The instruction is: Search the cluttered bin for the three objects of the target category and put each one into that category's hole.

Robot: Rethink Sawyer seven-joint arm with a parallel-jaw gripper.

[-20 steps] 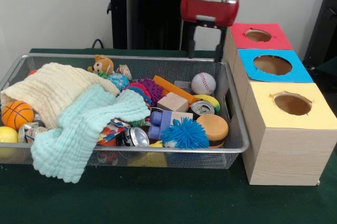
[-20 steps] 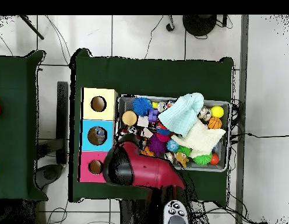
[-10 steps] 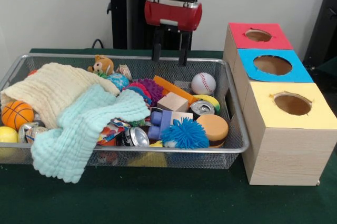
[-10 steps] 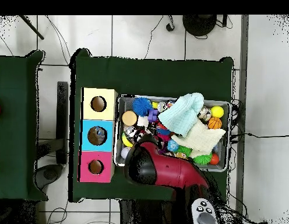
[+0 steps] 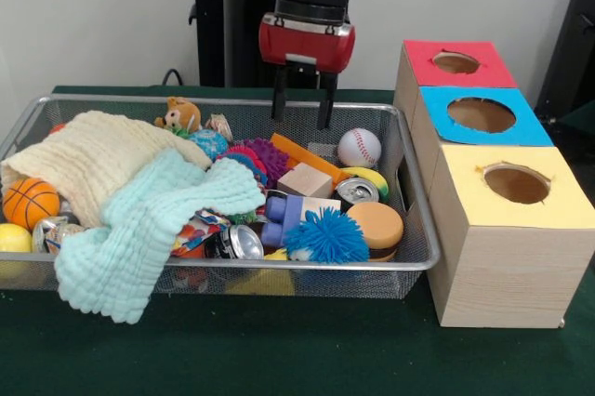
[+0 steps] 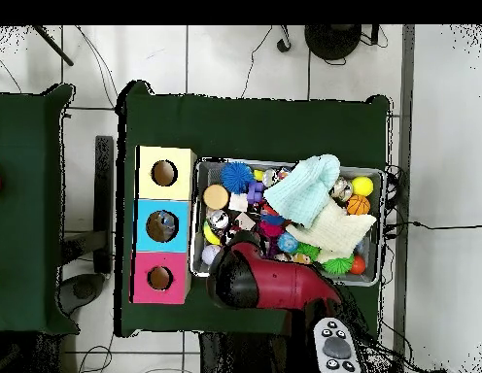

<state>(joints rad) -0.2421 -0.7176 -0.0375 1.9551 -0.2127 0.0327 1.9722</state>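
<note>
The wire mesh bin (image 5: 279, 266) is full of toys and two cloths; it also shows in the overhead view (image 6: 384, 225). No see-through plastic bottle shows plainly. A small crumpled shiny thing (image 5: 220, 125) lies by the teddy bear; I cannot tell what it is. My gripper (image 5: 301, 110) hangs open and empty above the bin's far side, over the orange block (image 5: 307, 158). In the overhead view the red arm (image 6: 274, 284) hides the gripper.
Three wooden boxes with holes stand right of the bin: red (image 5: 493, 66), blue (image 5: 437, 103), yellow (image 5: 465, 191). A cream cloth (image 5: 93, 159) and a mint cloth (image 5: 149, 229) cover the bin's left half. Two silver cans (image 5: 357, 191) (image 5: 234, 243), a baseball (image 5: 359, 147) and a blue spiky ball (image 5: 327, 236) lie on the right.
The gripper has moved left from beside the red box to above the bin's far side. It stays open and empty. Nothing in the bin has moved.
</note>
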